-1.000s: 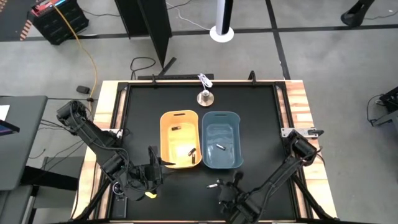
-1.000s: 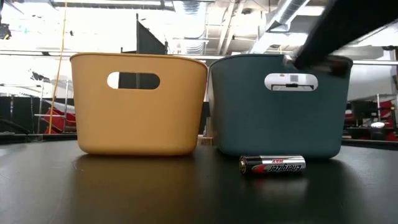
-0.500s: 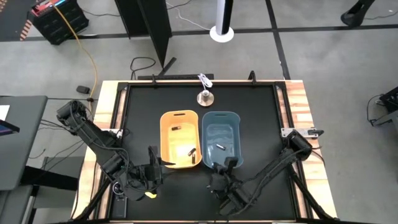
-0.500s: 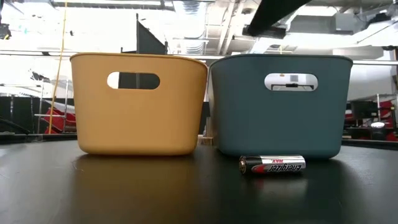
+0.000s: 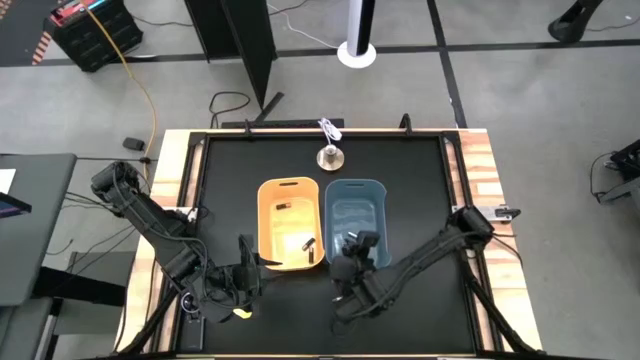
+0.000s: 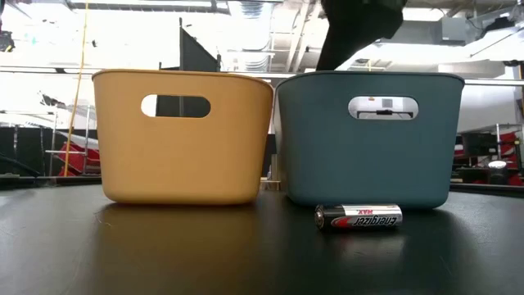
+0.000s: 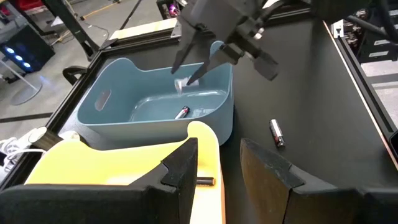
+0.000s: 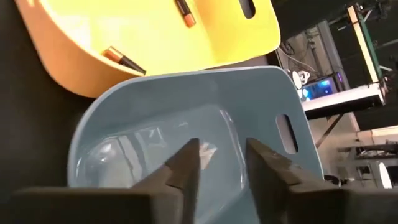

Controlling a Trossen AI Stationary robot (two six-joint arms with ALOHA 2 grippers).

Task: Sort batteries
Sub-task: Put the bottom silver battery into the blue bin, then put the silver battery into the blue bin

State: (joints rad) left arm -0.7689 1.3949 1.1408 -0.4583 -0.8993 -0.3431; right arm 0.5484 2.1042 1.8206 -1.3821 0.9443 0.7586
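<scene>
My right gripper (image 5: 352,243) (image 8: 222,152) hangs open over the near end of the blue tub (image 5: 356,215), fingers pointing down into it. A white-silver battery (image 7: 182,85) shows just below its fingertips. A dark-and-silver battery (image 7: 181,112) lies on the blue tub's floor. The yellow tub (image 5: 272,225) holds three dark batteries (image 5: 283,206) (image 5: 308,245) (image 8: 124,59). One black-and-silver battery (image 6: 359,217) (image 7: 276,132) lies on its side on the table in front of the blue tub. My left gripper (image 5: 245,272) (image 7: 219,163) waits open by the yellow tub's near left corner. My right gripper has the white-silver battery (image 7: 182,85) right at its fingertips (image 7: 175,67), above the blue tub's floor. I cannot tell whether the fingers touch it.
A silver bell-shaped object (image 5: 331,156) with a white cord stands beyond the tubs near the far edge. A small yellow item (image 5: 240,312) lies near the left arm. The two tubs stand side by side mid-table, with black mat (image 5: 420,200) to their right and left.
My right gripper has moved from the table's near edge toward the far edge and up, arriving over the blue tub's near end. In the low view its arm has swung leftward above the tub rim. The battery on the table has stayed where it was.
</scene>
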